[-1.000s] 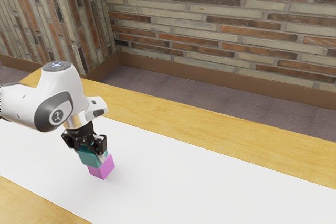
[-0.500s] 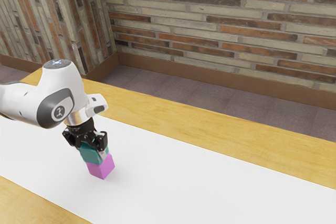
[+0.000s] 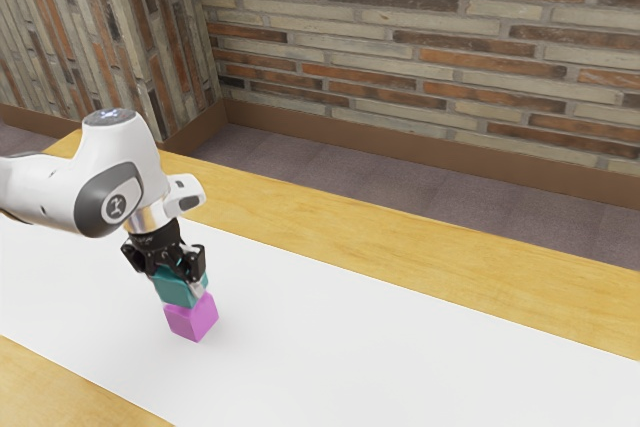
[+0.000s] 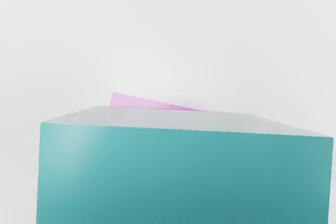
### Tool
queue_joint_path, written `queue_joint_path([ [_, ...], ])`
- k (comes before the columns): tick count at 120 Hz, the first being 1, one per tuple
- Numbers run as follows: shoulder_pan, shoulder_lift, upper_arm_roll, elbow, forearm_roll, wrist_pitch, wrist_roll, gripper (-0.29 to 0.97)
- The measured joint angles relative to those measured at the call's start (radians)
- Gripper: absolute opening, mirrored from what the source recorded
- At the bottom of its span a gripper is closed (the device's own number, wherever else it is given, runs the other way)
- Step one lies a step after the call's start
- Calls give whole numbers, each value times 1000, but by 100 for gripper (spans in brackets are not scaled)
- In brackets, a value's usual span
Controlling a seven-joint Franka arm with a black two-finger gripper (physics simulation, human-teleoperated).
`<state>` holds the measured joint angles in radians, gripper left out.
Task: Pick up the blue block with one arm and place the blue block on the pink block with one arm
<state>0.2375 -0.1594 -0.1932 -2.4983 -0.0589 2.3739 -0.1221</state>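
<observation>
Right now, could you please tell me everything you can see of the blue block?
The blue block is a plain cube, more teal than pure blue, with smooth matte faces and no markings. It is held just above the pink block, looks about level, and does not touch the white sheet below. The black gripper is right at its top. In the wrist view a thin pink sliver shows past its far edge at a slant, so the two blocks seem not squarely aligned.

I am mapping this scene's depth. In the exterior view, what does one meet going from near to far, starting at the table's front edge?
table, near wooden edge → white sheet bearing the pink block under the blue block → table, far wooden edge → floor → brick wall
</observation>
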Motion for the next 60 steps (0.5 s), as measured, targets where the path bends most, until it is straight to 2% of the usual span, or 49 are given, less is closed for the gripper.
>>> queue_joint_path([
  [30, 0, 0, 0, -5, -9, 15, 85, 32],
  [60, 1, -5, 0, -15, -51, 50, 196, 32],
])
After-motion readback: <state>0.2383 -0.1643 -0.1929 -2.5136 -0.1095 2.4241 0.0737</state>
